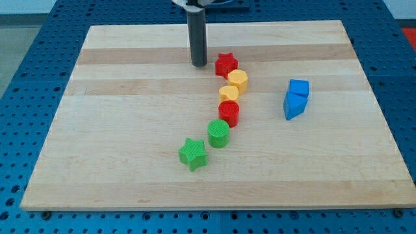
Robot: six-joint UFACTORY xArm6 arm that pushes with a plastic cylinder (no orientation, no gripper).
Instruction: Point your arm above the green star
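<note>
My tip (199, 64) is resting near the board's (117, 130) top edge, just left of the red star (225, 64); there is no gripper, only a bare rod grasping nothing. The green star (193, 154) is sitting well below, ending a curved row of blocks. I am judging the task barely begun, with the whole approach left.

Rod's (198, 32) upper end visible (view's top), arm mostly unseen

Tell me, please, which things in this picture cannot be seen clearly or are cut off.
- The arm: cut off by the view's top edge; only the rod and part of its white end show, my tip left of the red star.
- Two blue blocks: they touch, so their exact shapes are unclear.
- Two yellow blocks: they overlap in the camera view, shapes uncertain.
- Green star: fully visible.
</note>
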